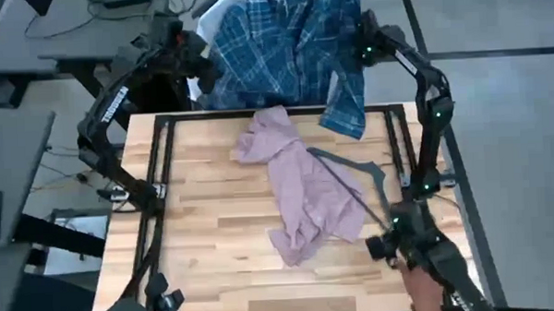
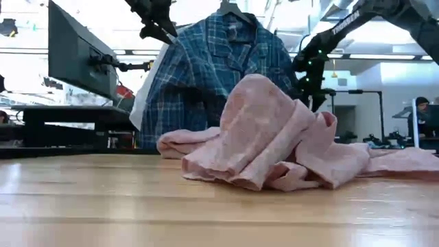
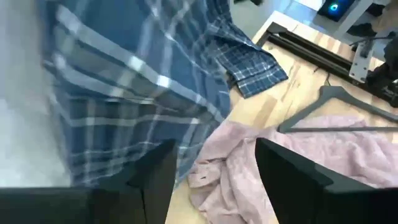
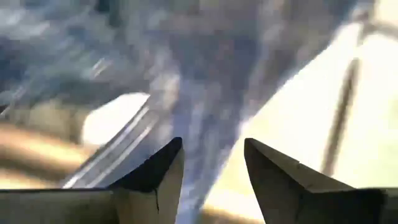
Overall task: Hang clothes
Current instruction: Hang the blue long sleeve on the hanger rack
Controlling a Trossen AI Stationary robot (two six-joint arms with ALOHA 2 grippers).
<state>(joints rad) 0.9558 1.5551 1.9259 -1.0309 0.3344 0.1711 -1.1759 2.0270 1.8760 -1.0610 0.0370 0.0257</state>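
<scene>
- The plaid shirt hangs at the top centre of the high view, past the far edge of the surface; a white garment shows just behind it at upper left. That step looks about done.
- The pink shirt lies crumpled in the middle of the surface, with the dark wire hanger resting on its right side. I judge this the next garment to hang.
- Your left gripper is raised beside the plaid shirt at upper left of the high view; its fingers stand partly apart and hold nothing.
- Your right gripper is at the plaid shirt's right edge, upper right of the high view; its fingers are partly apart, with blurred plaid cloth beyond them. I see nothing between them.
- Next, you need to bring both arms down to the pink shirt, take the hanger and find the collar; the cloth is bunched, so expect to spread it first.
</scene>
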